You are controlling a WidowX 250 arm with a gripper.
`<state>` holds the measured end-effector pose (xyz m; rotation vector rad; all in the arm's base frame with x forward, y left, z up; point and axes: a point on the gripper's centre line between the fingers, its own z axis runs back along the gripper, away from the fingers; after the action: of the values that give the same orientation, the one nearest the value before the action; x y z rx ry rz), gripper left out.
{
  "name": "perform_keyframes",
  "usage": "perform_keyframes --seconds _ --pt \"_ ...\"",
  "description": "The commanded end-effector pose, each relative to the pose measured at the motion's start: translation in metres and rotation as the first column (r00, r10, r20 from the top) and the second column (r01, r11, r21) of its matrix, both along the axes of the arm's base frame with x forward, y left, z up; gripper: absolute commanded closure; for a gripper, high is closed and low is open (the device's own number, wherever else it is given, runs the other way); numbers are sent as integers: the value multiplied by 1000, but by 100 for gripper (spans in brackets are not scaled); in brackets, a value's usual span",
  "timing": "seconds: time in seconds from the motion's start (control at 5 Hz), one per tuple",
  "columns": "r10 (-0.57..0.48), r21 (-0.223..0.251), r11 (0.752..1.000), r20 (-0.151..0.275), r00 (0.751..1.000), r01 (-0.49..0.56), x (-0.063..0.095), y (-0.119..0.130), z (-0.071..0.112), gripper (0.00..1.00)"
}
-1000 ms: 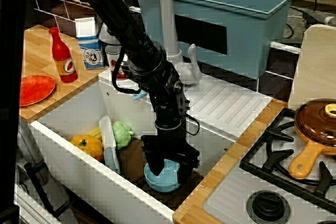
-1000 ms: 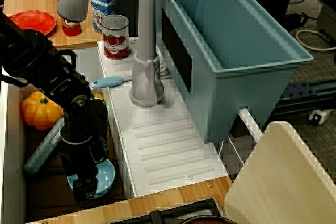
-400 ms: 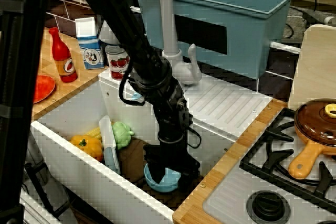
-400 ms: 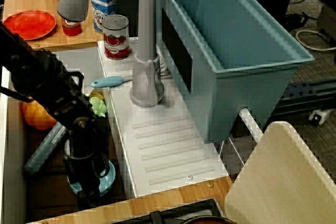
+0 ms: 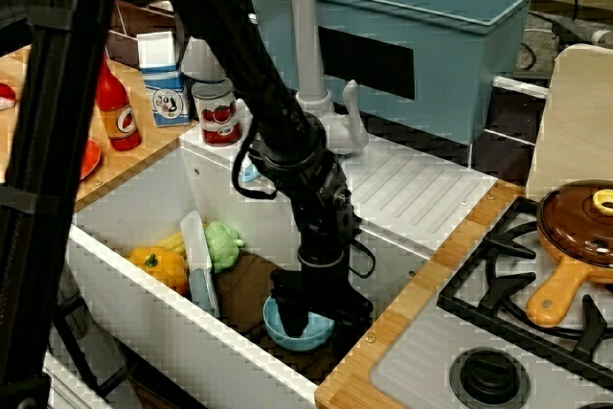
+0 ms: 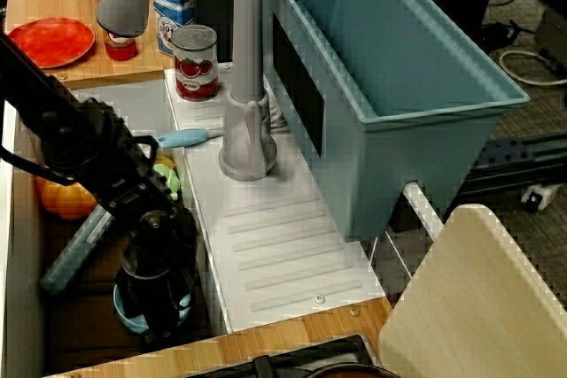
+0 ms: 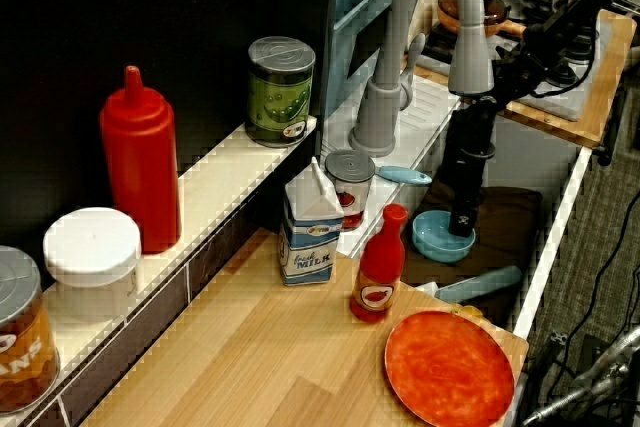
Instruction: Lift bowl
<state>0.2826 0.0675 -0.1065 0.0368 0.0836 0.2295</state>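
Small light-blue bowl [image 5: 296, 330] down on the dark floor of the sink [image 5: 144, 280], near the front wall. Black gripper [image 5: 308, 318] pointing straight down into the bowl, tip low inside it. Fingers [image 7: 461, 224] dark and hard to read, but spread, not pinching the rim. In the side view, bowl [image 7: 441, 237] right under the gripper [image 7: 462, 227], bottom seeming to rest on the brown mat.

Left of the bowl in the sink: green toy vegetable [image 5: 221, 244], orange pepper [image 5: 159, 266], and a pale blue flat thing [image 5: 198, 261] leaning on edge between them. Behind the bowl, grey tap [image 5: 308, 64] standing on the white drain board [image 5: 407, 191]. Behind the tap, big blue-grey tub [image 5: 421, 35].

Further left of the bowl, on the wooden surface [image 7: 260, 347]: red sauce bottle [image 5: 115, 107], milk carton [image 5: 163, 79]; tomato can [image 5: 216, 114] on the white drain board. Orange-red plate [image 7: 449, 367] flat near the surface's edge, well apart from the bowl. Right of the sink, stove [image 5: 536, 304] with a brown lidded pan [image 5: 577, 227].
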Motion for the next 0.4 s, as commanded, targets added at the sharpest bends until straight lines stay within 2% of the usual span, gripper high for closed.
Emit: perform_keyframes --seconds 0.0,0.2 --pt "9 9 1000 21 1000 -9 10 2 0 100" --pt "15 5 1000 19 1000 -15 7 3 0 100"
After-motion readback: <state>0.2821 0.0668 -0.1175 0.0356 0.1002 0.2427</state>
